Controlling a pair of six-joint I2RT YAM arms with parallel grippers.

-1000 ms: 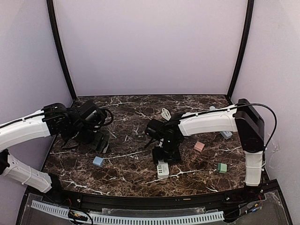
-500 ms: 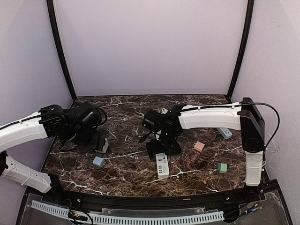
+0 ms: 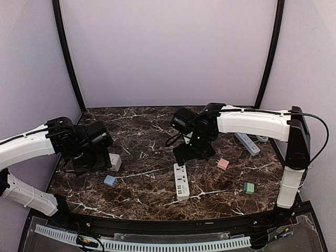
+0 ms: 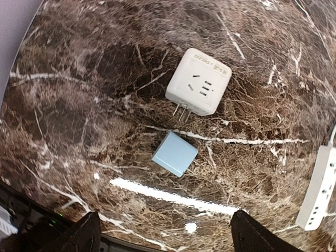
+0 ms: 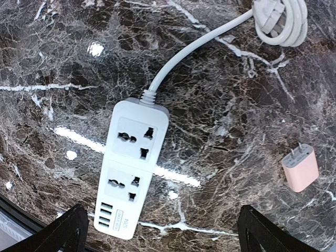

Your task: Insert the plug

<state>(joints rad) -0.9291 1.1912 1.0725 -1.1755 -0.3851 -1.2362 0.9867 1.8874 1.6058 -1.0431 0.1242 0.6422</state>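
Observation:
A white plug adapter (image 4: 198, 81) lies on the marble table with its prongs toward me; in the top view it (image 3: 115, 161) sits just right of my left gripper (image 3: 98, 157). My left gripper (image 4: 165, 237) is open and empty above the table, near side of the adapter. A white power strip (image 5: 131, 168) with two sockets and USB ports lies flat, its cable running to the far right; in the top view it (image 3: 181, 181) is at centre front. My right gripper (image 5: 163, 231) is open and empty, raised just behind the strip (image 3: 191, 153).
A blue block (image 4: 175, 153) lies near the adapter's prongs. A pink charger plug (image 5: 300, 167) lies right of the strip, and a green block (image 3: 249, 187) sits at front right. A second power strip (image 3: 247, 143) and a coiled cable (image 5: 278, 21) lie at the back right.
My left gripper has drawn back to the left, uncovering the white adapter. My right gripper has risen and moved back and right, off the power strip, which now shows in full.

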